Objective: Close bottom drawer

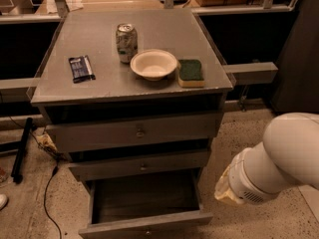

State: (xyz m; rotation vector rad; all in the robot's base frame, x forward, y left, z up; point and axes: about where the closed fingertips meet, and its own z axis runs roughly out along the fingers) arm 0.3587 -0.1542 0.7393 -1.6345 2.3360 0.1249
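The bottom drawer point(145, 222) is the lowest of three grey drawers in the cabinet and stands pulled far out, its deep boxy inside open to view. Its flat front lies at the lower edge of the camera view, with a small round knob point(148, 231) just showing. The middle drawer front point(140, 165) and the top drawer front point(134, 132) sit further in. My white arm point(271, 161) is at the lower right, its yellowish end point(225, 189) just right of the open drawer's right side. My gripper is that end.
On the cabinet top point(99, 86) stand a soda can point(126, 43), a white bowl point(153, 63), a green-topped sponge point(190, 72) and a dark packet point(81, 68). A cable point(49, 183) and a black bar point(22, 148) lie on the floor at the left.
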